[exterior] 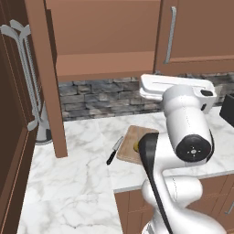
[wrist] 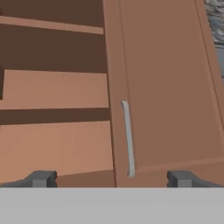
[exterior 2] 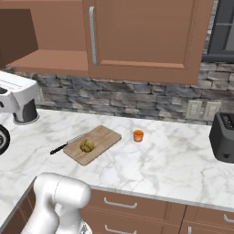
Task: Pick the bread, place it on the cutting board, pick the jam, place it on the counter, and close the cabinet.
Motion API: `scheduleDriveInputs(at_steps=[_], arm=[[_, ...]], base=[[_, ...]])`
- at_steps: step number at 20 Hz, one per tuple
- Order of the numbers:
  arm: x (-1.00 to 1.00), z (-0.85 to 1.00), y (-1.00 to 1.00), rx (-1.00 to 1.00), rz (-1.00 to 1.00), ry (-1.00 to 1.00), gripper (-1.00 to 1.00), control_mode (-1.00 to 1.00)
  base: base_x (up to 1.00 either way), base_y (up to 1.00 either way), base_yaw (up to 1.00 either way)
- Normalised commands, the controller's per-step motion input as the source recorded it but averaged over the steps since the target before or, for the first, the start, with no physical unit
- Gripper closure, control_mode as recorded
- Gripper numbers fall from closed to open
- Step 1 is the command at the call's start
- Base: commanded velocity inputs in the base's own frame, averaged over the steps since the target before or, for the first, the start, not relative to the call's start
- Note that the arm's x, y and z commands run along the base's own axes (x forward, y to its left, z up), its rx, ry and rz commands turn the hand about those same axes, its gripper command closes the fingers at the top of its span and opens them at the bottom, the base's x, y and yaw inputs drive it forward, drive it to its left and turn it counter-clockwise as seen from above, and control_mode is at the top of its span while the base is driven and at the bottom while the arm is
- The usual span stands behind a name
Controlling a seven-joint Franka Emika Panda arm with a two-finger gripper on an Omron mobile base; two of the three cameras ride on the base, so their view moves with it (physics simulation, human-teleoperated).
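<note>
A black-handled knife (exterior 2: 66, 144) lies beside the light wooden cutting board (exterior 2: 103, 137) carrying the knobbly yellowish-brown bread (exterior 2: 87, 146); the small orange jam jar (exterior 2: 138, 135) stands right of it on white marble counter (exterior 2: 173, 160). The two-finger gripper (wrist: 111, 178), wide open and empty, faces the reddish-brown wall cabinet (wrist: 166, 87), one door ajar.

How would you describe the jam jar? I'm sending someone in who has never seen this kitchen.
Start at the white grey-veined marble counter and find the light wooden cutting board. Just right of it, standing apart on bare marble, is the small squat orange jam jar; the yellowish-brown knobbly bread sits on the board.
</note>
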Motion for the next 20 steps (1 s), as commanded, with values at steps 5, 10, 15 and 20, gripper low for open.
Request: scheduleDriveInputs(at_steps=[5, 10, 15, 20], arm=[[-0.31, 0.00, 0.17, 0.00, 0.00, 0.00, -1.00, -1.00], [-0.29, 0.00, 0.18, 0.00, 0.00, 0.00, -1.00, -1.00], [-0.30, 0.00, 0.22, 0.00, 0.00, 0.00, -1.00, -1.00], [-0.27, 0.00, 0.24, -0.01, 0.01, 0.00, -1.00, -1.00]], base=[[0.00, 0.00, 0.00], [0.00, 0.00, 0.00], [0.00, 0.00, 0.00], [0.00, 0.00, 0.00]])
